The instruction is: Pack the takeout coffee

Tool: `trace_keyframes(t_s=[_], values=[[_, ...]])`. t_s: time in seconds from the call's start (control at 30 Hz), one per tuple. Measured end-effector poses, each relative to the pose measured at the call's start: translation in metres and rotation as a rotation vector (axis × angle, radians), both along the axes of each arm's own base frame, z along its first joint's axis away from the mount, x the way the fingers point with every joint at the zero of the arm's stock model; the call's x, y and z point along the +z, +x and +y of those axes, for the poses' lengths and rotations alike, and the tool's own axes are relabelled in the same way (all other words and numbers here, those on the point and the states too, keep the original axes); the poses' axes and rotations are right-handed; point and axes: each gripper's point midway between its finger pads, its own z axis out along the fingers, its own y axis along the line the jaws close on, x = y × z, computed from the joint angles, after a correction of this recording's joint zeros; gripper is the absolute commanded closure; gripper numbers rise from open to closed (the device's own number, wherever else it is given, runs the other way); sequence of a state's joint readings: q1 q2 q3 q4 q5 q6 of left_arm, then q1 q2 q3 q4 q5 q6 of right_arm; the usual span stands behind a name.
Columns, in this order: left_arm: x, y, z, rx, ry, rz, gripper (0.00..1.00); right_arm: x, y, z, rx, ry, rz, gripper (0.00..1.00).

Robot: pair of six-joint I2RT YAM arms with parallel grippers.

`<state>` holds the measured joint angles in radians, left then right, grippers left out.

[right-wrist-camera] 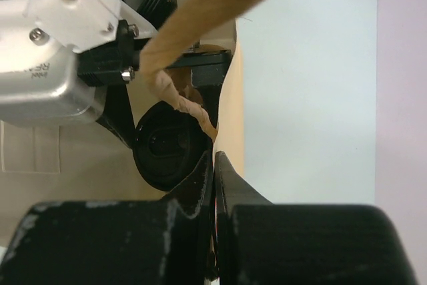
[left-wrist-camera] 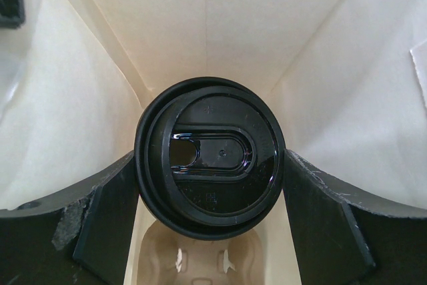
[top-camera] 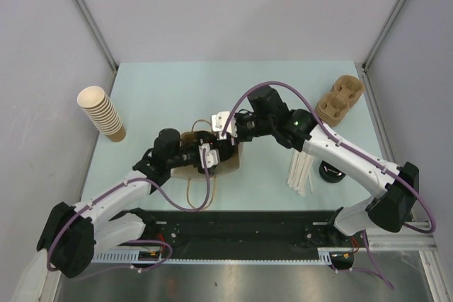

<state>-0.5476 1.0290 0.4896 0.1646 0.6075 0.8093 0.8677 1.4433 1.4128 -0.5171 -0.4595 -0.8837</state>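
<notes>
**Cup hangs over the tray: the line is straight down the bag**

Your left gripper [left-wrist-camera: 210, 159] is inside the paper bag [left-wrist-camera: 280, 31] with its fingers spread wide, one against each side of the lidded coffee cup [left-wrist-camera: 212, 223]. From the contact on both sides, I judge it has the cup in its grip and is not merely flanking it. The cup's long axis runs along the gripper's own line of sight, so you look flat onto the black lid [left-wrist-camera: 220, 155].

Beyond the cup, at the bottom of the left wrist view, the pulp tray [left-wrist-camera: 200, 265] lies on the floor of the bag. That is the relation that matters. The cup is not yet in a socket, and the tray shows a little to the lower side of the lid, not dead behind it. Expect a small shift that way before lowering (how deep the gap is, the pictures don't tell).

Your right gripper [right-wrist-camera: 213, 168] is closed tight on the bag's rim, beside the twisted handle [right-wrist-camera: 179, 101], and seems to hold the mouth open. The left arm is the one to finish this.
</notes>
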Motion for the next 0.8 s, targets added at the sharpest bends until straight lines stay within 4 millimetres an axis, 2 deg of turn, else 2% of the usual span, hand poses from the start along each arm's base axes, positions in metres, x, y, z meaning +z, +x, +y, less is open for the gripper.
trace_keyframes(t_s=[0.2, 0.33, 0.57, 0.67, 0.8], values=[[0.001, 0.006, -0.004, 0.026, -0.042, 0.006, 1.0, -0.001, 0.002, 0.001, -0.015, 0.007, 0.001, 1.0], [0.003, -0.001, 0.002, 0.055, -0.094, -0.011, 1.0, 0.001, 0.001, 0.0, -0.014, 0.017, -0.002, 1.0], [0.026, -0.005, 0.008, 0.087, -0.171, -0.051, 1.0, 0.003, -0.002, -0.001, -0.009, 0.023, -0.001, 1.0], [0.029, -0.009, 0.008, 0.082, -0.183, -0.057, 1.0, 0.004, -0.002, -0.001, -0.007, 0.025, 0.001, 1.0], [0.023, -0.009, 0.005, 0.078, -0.166, -0.03, 1.0, 0.004, -0.001, -0.001, -0.015, 0.03, 0.007, 1.0]])
